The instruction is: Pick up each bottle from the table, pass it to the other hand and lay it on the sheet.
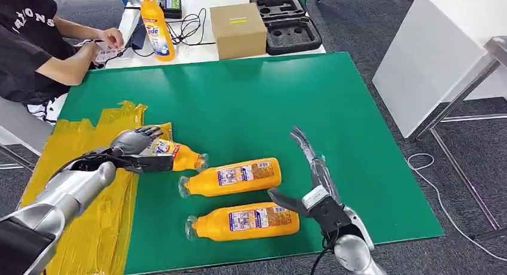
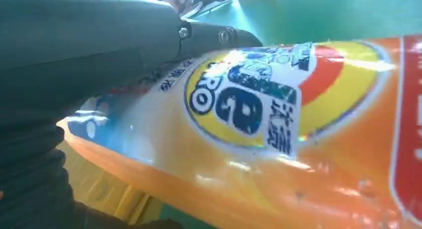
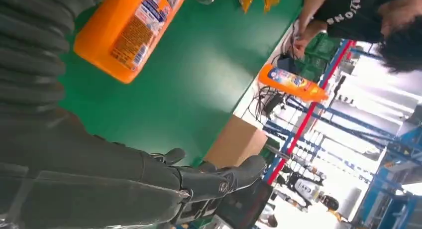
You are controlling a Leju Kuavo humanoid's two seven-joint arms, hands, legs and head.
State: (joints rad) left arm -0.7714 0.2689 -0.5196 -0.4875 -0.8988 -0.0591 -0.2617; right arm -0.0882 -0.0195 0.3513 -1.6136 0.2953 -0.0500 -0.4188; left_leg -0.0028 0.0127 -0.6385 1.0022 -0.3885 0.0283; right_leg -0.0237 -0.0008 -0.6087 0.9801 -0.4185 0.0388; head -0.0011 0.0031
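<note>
Head view: bottle going down on the sheet

My left hand [image 1: 136, 142] grips a bottle [image 1: 179, 156] at the yellow sheet [image 1: 95, 227] edge, low for laying down. Two bottles [image 1: 232, 177] wait on the table [image 1: 251, 101]. Right hand [image 1: 308, 161] hangs released, fingers spread.

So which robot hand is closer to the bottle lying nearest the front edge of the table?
The right hand. It hovers open just beside that bottle, near its flat end. The left hand is farther off, gripping another bottle at the yellow sheet.
</note>
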